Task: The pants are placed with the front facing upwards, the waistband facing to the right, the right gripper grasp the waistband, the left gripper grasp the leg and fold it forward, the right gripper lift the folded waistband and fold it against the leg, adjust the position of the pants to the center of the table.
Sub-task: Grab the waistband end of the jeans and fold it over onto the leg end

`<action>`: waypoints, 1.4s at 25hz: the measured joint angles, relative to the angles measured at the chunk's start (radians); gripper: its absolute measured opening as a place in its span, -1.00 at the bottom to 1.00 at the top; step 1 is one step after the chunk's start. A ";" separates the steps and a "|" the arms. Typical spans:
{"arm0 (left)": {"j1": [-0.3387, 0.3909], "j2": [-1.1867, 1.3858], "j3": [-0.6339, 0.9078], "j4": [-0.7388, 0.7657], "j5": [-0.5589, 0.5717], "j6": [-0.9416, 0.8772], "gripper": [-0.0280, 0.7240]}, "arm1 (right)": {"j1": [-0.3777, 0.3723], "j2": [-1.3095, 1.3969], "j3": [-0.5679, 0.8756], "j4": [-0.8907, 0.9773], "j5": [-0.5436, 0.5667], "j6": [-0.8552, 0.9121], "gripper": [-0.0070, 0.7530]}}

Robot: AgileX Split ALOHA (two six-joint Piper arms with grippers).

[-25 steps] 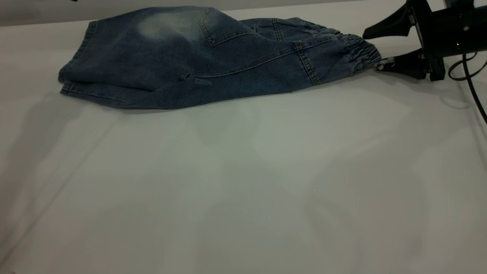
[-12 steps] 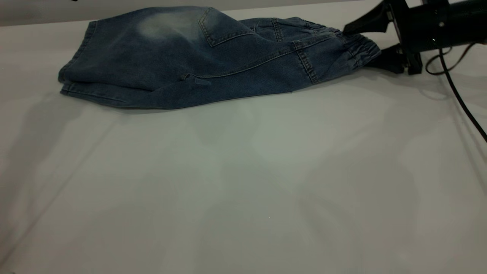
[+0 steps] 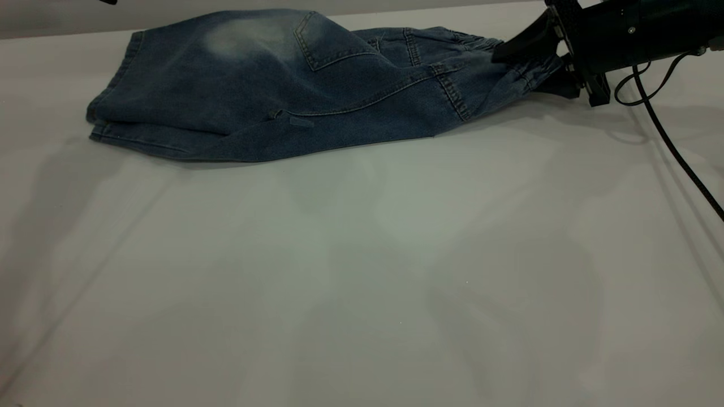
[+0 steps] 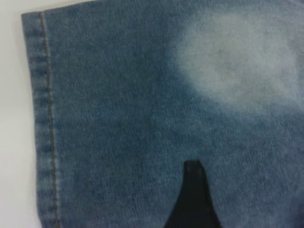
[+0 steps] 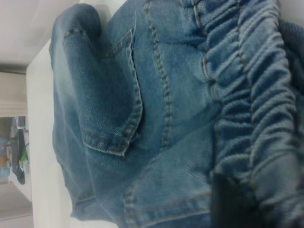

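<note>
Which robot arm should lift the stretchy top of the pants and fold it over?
Probably the right. The right gripper already straddles the waistband at the pants' right end. The left gripper hangs over the leg end, far from it.

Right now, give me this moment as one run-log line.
stage: second fold, grasping | right tool: closing on waistband, end not yet lifted | left tool: over leg | pants: folded lengthwise, far side of table

A broad pale tabletop (image 3: 362, 271) fills nearly everything — matte, plain, washed in soft overhead light, with faint grey shadows drifting across it. Past its far edge runs a grey wall strip (image 3: 56, 17) — dim, featureless, no windows showing.
</note>
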 joint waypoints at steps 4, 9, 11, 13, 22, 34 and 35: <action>-0.039 0.001 0.000 0.004 0.019 0.015 0.39 | 0.000 0.000 0.000 0.000 0.003 -0.011 -0.73; -0.120 0.029 -0.042 0.008 0.022 0.051 0.39 | 0.000 -0.004 0.000 -0.023 0.004 -0.011 -0.72; -0.151 0.056 -0.084 0.008 0.048 0.035 0.39 | 0.000 -0.008 0.000 -0.026 0.004 -0.011 -0.72; -0.181 0.089 -0.138 0.011 0.099 0.014 0.39 | 0.000 -0.016 0.000 -0.036 0.003 -0.011 -0.72; -0.256 0.353 -0.510 0.125 0.384 -0.112 0.39 | 0.000 -0.051 0.000 -0.078 0.003 -0.007 -0.72; -0.330 0.601 -0.879 0.420 0.659 -0.263 0.39 | 0.000 -0.088 0.000 -0.100 -0.005 -0.007 -0.72; -0.336 0.602 -0.879 0.429 0.649 -0.263 0.39 | 0.000 -0.091 0.000 -0.098 -0.005 -0.007 -0.72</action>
